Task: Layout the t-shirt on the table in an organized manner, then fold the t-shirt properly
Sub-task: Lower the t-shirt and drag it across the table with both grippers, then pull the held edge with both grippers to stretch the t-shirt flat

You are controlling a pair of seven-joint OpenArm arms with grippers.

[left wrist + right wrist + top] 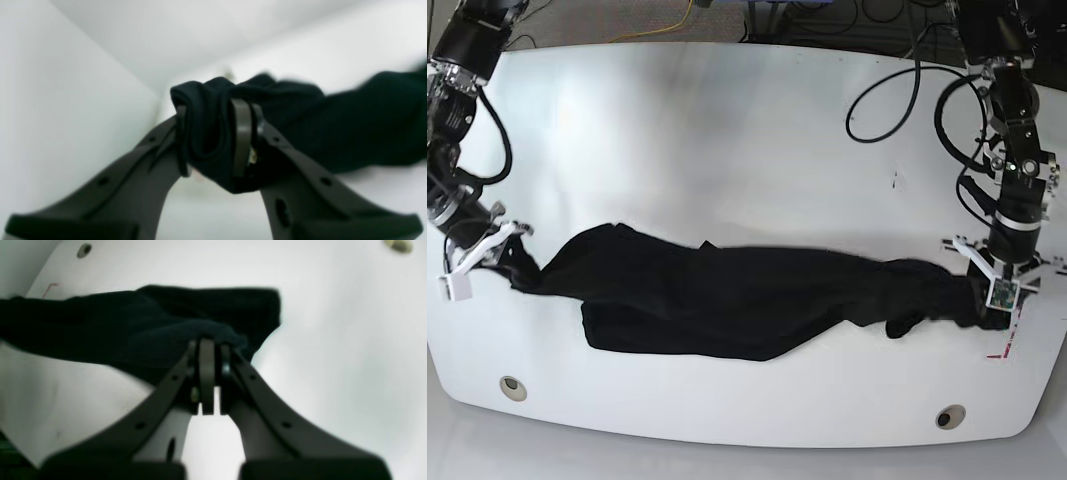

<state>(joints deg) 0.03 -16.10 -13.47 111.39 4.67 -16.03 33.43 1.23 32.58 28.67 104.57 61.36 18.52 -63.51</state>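
**K:** Status: t-shirt (747, 300) is stretched into a broad sheet across the near half of the table (727, 120), running 9 to 3 o'clock in the base view. Still bunched at the ends, only partly laid flat.

**M:** Grippers?

**K:** Left gripper (213, 140), at 3 o'clock in base, is pinching a thick wad of fabric, jaws held apart by the bulk. Right gripper (206, 373), at 9 o'clock, is pressed nearly together on a thinner fold.

**M:** Risks?

**K:** My read: the right side has the weaker bite. If only a thin edge sits between those pads, more outward tension could pull it free and that end drops. Second, both arms seem to hold bunched cloth, not clean corners, so pulling harder likely tightens the folds instead of opening the shirt. Third, the left end sits close to the 3 o'clock edge, beside the red mark (1007, 345); fabric could slide off there.

**M:** What can't you see?

**K:** Which part of the garment each gripper has: sleeve, hem and collar are all unreadable, it's solid black. Both wrist views are blurred. How many layers sit in each pinch, cannot tell. In base, the right fingertips are buried in the cloth.
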